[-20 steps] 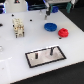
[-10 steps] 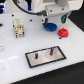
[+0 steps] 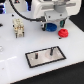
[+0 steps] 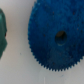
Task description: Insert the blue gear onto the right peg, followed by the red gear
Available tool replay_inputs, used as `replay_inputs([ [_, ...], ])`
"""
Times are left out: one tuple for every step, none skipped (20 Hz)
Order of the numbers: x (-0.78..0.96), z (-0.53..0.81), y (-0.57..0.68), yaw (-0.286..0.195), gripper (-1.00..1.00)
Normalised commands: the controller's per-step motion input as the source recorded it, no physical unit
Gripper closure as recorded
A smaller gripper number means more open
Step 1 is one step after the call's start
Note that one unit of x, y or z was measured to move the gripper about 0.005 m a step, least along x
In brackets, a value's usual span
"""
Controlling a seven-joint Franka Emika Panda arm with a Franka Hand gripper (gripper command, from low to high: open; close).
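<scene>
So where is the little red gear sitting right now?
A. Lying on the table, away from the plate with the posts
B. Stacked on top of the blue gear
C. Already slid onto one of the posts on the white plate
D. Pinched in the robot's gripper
A. In the exterior view the red gear lies on the table towards that view's right, clear of the white plate with its posts.

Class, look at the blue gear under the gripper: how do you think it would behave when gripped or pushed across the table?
The blue gear looks flat and wide, so it would probably slide, not tip. Its toothed rim likely gives the fingers some bite. It appears rigid and probably light, though weight cannot be seen.
</scene>
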Motion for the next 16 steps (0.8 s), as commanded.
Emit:
replay_inputs([
  [-0.34,-0.18,0.02,0.0,1.0],
  [-0.21,0.02,0.02,0.0,1.0],
  [-0.32,-0.22,0.01,0.0,1.0],
  [-0.25,-0.08,0.03,0.0,1.0],
  [-0.26,0.0,-0.01,0.0,1.0],
  [-0.11,0.02,-0.01,0.0,1.0],
  [-0.04,0.06,0.0,0.0,1.0],
  [0.04,0.17,-0.02,0.0,1.0],
  [0.06,0.35,0.02,0.0,1.0],
  [0.05,0.42,-0.01,0.0,1.0],
  [0.19,0.42,0.0,0.0,1.0],
  [0.16,0.43,-0.02,0.0,1.0],
  [0.26,0.55,-0.01,0.0,1.0],
  [0.37,0.55,-0.03,0.0,1.0],
  [0.53,0.59,-0.04,0.0,1.0],
  [0.51,0.56,-0.06,0.0,1.0],
])
